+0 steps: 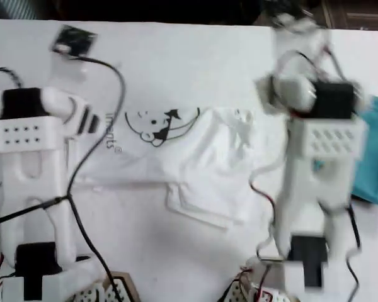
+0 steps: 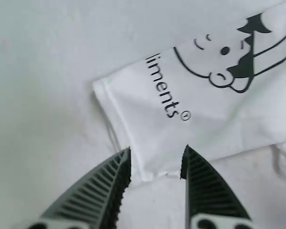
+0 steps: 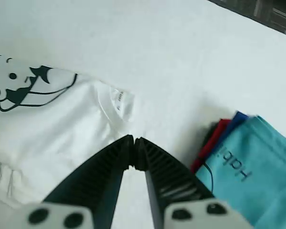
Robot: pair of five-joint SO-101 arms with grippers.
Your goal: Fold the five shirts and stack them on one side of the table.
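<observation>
Left wrist view: left gripper (image 2: 156, 151) spread over white shirt (image 2: 205, 119) hem; right gripper (image 3: 134, 143) pressed together; one-sided pulling could skew the fold.

The white shirt (image 1: 195, 157) carries a black line-drawn cartoon and black lettering, on a white table (image 1: 176, 56). The teal shirt (image 3: 248, 157) bears dark lettering; under it show the edges of a blue shirt (image 3: 236, 118) and a red shirt (image 3: 212, 140).
</observation>
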